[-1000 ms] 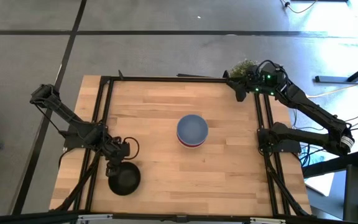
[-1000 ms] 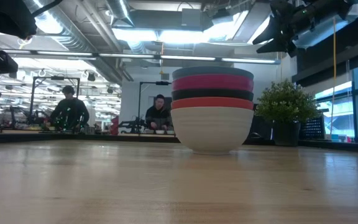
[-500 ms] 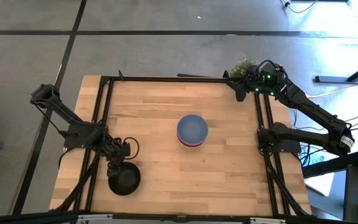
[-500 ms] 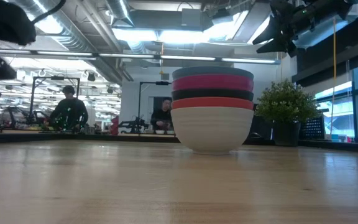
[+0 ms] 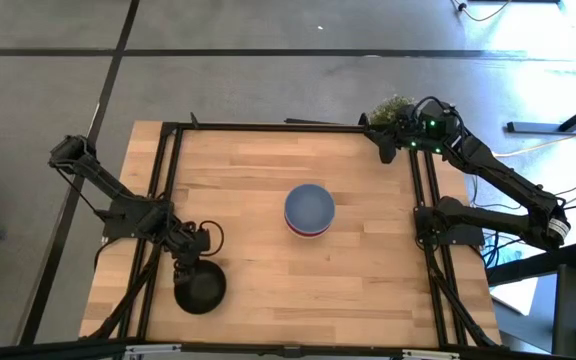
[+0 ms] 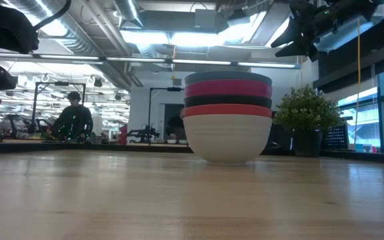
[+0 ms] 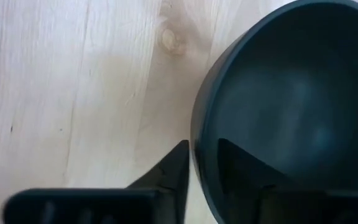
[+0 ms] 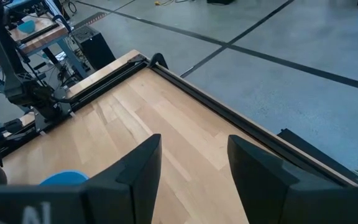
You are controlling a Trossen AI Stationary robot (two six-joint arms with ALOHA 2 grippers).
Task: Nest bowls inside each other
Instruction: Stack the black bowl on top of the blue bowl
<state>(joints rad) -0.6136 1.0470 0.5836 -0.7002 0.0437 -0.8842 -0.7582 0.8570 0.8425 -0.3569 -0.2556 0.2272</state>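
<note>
In the left wrist view, the black bowl (image 7: 291, 112) at the left tool (image 7: 201, 168) is cut off by the picture's edge, so its far rim is not visible. In the low view, the stack (image 6: 227, 117) shows only the outer bands of its inner bowls. The blue bowl (image 8: 64, 178) between the right tool (image 8: 191, 163) and its near edge is partly hidden.

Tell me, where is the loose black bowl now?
In the high view, the black bowl sits near the table's front-left corner, with the left tool straddling its rim.

Five bowls (image 6: 227, 117), blue topmost and white lowest, are nested upright mid-desk; a black bowl (image 5: 200, 288) is set apart.
</note>
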